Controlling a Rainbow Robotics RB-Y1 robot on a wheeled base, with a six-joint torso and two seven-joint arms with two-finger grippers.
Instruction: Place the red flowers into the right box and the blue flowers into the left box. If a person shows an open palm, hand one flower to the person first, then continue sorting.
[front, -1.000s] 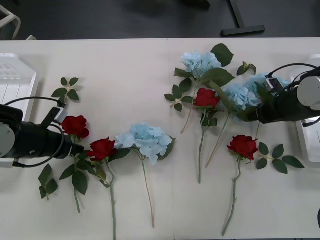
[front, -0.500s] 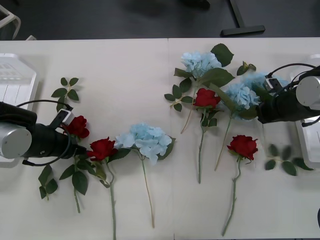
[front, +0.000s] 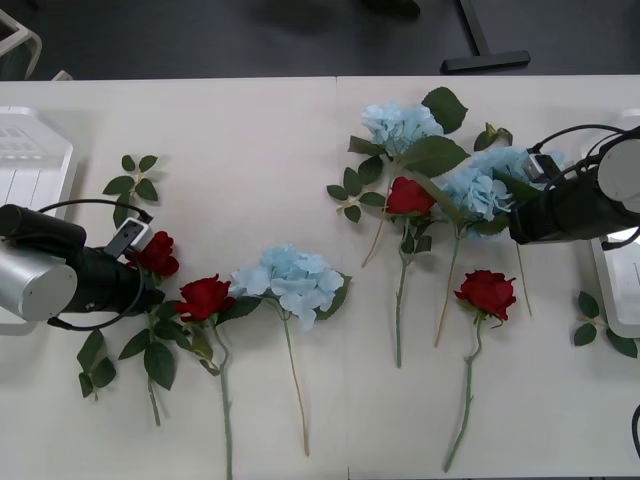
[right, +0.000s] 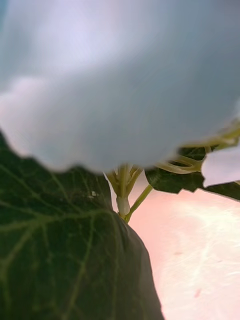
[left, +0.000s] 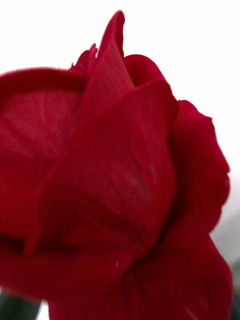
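White tabletop, dark floor beyond. Four red flowers and four blue flowers lie scattered between the left box and right box. Left gripper sits by the leftmost rose, right gripper at a blue flower; I cannot tell either's finger state. Since earlier, that blue flower's stem swung right, and a leaf sprig slid toward the right box.

The deep red cloth rose bloom looks finely woven and matt; the broad dark-green fabric leaf shows pale raised veins.
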